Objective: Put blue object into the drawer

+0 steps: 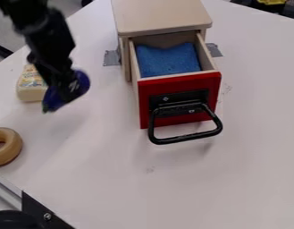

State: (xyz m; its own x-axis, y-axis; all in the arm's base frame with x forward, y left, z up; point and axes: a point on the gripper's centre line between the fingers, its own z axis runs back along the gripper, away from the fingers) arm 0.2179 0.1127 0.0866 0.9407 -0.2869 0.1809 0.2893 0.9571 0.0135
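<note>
The blue object [82, 82], green at one end, is held off the white table [173, 188] at the far left, its middle hidden by the gripper [69, 88], whose jaws are closed on it. A pale yellow block [31, 91] is partly covered behind. Right of them, the open drawer [180, 100] holds a blue sponge [167, 60], its bottom hidden. The left edge cuts off a tan ring [13, 145].
</note>
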